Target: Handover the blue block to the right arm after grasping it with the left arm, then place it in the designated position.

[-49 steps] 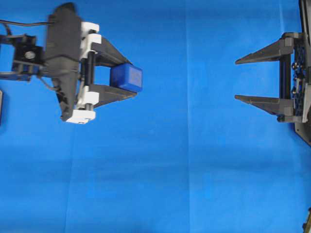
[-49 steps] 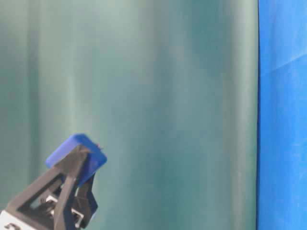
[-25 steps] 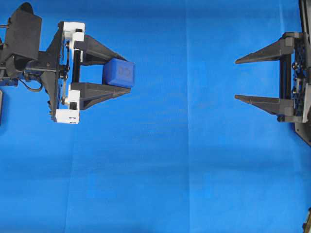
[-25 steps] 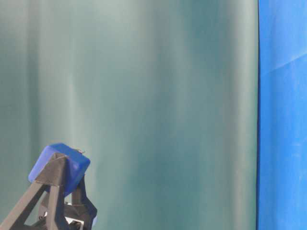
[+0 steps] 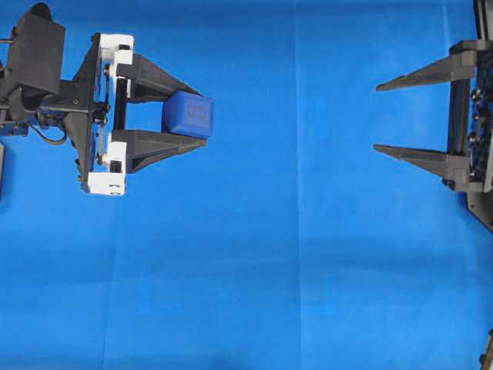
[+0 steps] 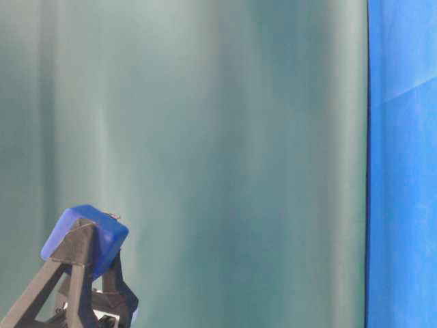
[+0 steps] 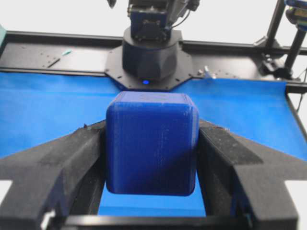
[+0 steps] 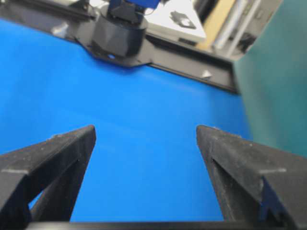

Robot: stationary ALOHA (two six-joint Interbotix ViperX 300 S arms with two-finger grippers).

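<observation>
Overhead view: the left gripper, black with white plastic pieces, sits at about ten o'clock over the bright blue cloth, its pointed fingers aimed toward three o'clock. They are closed on the small dark navy-blue cube with rounded edges, the blue block, pinched near the fingertips. At three o'clock, well apart from it, the black right gripper points back toward nine o'clock with its jaws spread wide and nothing between them.

Table-level view: at seven o'clock the blue block rides atop the left gripper's black fingers, tilted, before a teal-green curtain.

Left wrist view: the block fills the centre, squeezed on both sides by the padded fingers.

Right wrist view: the right gripper's fingers stand wide apart, only cloth between them.
</observation>
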